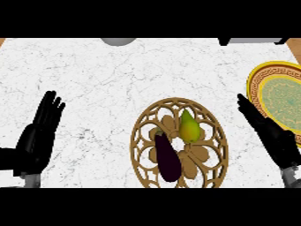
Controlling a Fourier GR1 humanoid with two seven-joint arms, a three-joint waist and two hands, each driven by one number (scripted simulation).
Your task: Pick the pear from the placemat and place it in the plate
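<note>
A yellow-green pear (190,127) lies on the round brown openwork placemat (208,145) in the middle of the counter, beside a dark purple eggplant (167,157). The yellow plate (263,80) with a patterned rim and green centre sits at the right edge. My right hand (272,134) is open, fingers straight, between the placemat and the plate, touching neither. My left hand (39,133) rests open at the lower left, fingers up, away from the placemat.
White marbled counter (100,75) with wooden strips at the far corners. A grey round object (118,41) shows at the top edge and a dark object (252,40) at the top right.
</note>
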